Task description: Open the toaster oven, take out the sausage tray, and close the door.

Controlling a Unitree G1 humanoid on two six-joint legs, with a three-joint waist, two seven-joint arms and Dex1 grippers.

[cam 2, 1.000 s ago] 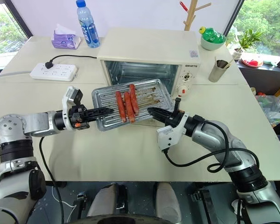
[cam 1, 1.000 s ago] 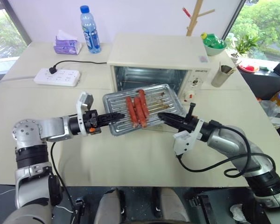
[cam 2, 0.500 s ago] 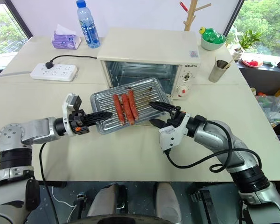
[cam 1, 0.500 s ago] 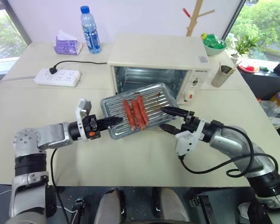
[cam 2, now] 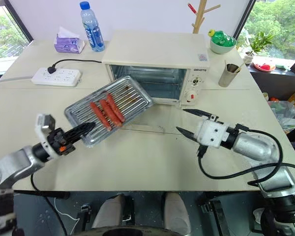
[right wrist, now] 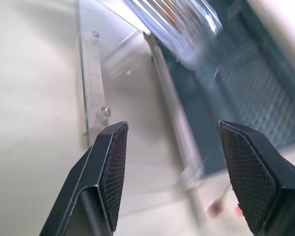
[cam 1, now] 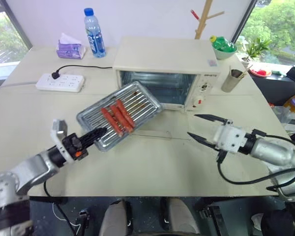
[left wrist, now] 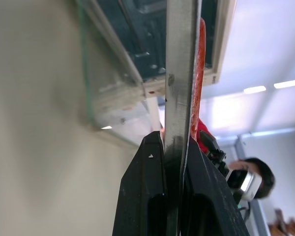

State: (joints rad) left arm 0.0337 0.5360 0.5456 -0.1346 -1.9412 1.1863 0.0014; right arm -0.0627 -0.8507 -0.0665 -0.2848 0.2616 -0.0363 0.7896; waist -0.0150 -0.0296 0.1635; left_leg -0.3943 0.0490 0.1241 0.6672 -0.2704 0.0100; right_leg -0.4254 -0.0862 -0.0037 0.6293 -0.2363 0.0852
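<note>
The cream toaster oven (cam 1: pixel 167 64) stands at the back middle of the table. Its glass door (cam 1: pixel 167 120) lies folded down flat in front of it. The silvery sausage tray (cam 1: pixel 137 101) carries three reddish sausages (cam 1: pixel 117 115) and hangs tilted above the table, left of the oven's mouth. My left gripper (cam 1: pixel 96 133) is shut on the tray's near left corner, and the left wrist view shows its fingers (left wrist: pixel 150 196) clamped on the metal rim. My right gripper (cam 1: pixel 192 125) is open and holds nothing, to the right of the door, its pads (right wrist: pixel 113 167) wide apart.
A water bottle (cam 1: pixel 95 32), a tissue pack (cam 1: pixel 70 48) and a white power strip (cam 1: pixel 60 81) with its cable sit at the back left. A cup of utensils (cam 1: pixel 231 78) and a green bowl (cam 1: pixel 223 45) stand right of the oven.
My right gripper has let go of the tray's right edge, opened and drawn away to the right. My left gripper has carried the tray leftward and nearer, away from the oven.
</note>
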